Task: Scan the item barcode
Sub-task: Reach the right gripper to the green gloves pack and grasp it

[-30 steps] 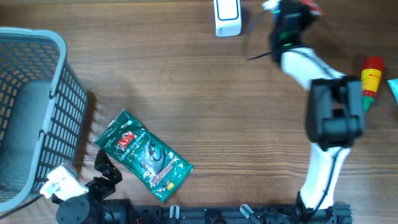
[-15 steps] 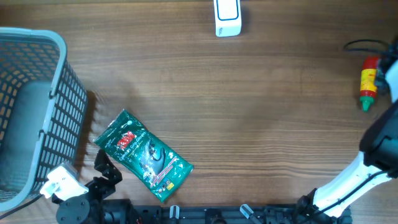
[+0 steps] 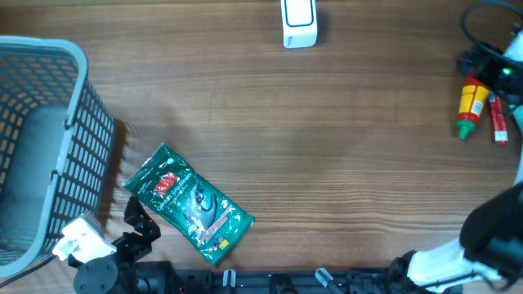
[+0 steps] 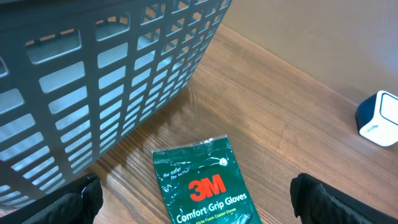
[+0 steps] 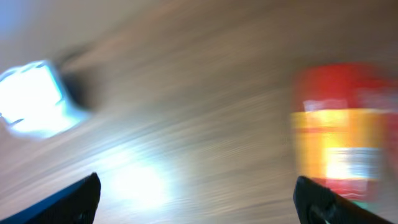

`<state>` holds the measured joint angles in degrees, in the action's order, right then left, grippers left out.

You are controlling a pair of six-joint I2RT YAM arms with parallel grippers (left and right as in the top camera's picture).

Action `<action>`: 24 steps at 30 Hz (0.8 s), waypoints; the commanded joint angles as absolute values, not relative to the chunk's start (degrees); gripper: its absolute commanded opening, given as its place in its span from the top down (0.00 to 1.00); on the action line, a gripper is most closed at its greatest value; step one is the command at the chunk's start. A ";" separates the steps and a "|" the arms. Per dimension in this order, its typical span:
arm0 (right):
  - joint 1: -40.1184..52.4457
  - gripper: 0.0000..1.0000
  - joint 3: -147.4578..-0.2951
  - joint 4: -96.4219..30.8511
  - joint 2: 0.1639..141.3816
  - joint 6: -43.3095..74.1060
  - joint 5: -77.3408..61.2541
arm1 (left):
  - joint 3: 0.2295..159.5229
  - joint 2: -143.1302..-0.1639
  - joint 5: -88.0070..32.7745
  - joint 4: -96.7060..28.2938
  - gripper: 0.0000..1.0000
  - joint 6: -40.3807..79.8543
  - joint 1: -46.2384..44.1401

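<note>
The sauce bottle point(image 3: 468, 103) lies at the upper right edge of the overhead frame. The right gripper point(image 5: 199, 202) is seen close by it, spread wide and empty, though its own view is blurred. The bottle is best taken across its body, with the label left uncovered for the scanner point(image 3: 298, 23) at top centre. The left gripper point(image 4: 199, 199) is likewise wide and empty over the glove packet point(image 3: 189, 204) at lower left.

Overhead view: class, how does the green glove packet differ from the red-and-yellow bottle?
The glove packet is flat and green; the bottle is rounded, red and yellow with a green tip. The glove packet lies near the basket; the bottle lies at the far right. Both rest on the table.
</note>
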<state>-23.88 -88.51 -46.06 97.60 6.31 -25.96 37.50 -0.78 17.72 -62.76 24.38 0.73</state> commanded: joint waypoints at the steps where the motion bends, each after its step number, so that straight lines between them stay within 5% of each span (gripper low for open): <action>1: -12.12 0.00 -88.47 -53.36 97.10 8.43 -41.80 | 37.43 -0.36 17.43 -62.50 0.00 24.91 0.36; 10: 34.52 0.00 -79.31 -46.98 104.73 8.27 -31.14 | 37.43 -0.36 17.43 -62.50 0.00 24.91 0.36; 14: 46.85 0.04 -79.11 -43.35 112.95 15.40 -27.86 | 37.45 -0.36 17.43 -62.50 0.00 24.91 0.36; 20: 53.25 0.07 -79.11 -43.40 118.06 18.94 -27.86 | 37.43 -0.36 17.43 -62.50 0.00 24.91 0.36; 22: 54.06 0.19 -79.11 -43.57 118.74 19.92 -27.88 | 37.43 -0.36 17.43 -62.50 0.00 24.91 0.36; 24: 54.22 0.50 -79.11 -44.49 118.89 21.61 -27.86 | 37.45 -0.36 17.43 -62.50 0.00 24.91 0.36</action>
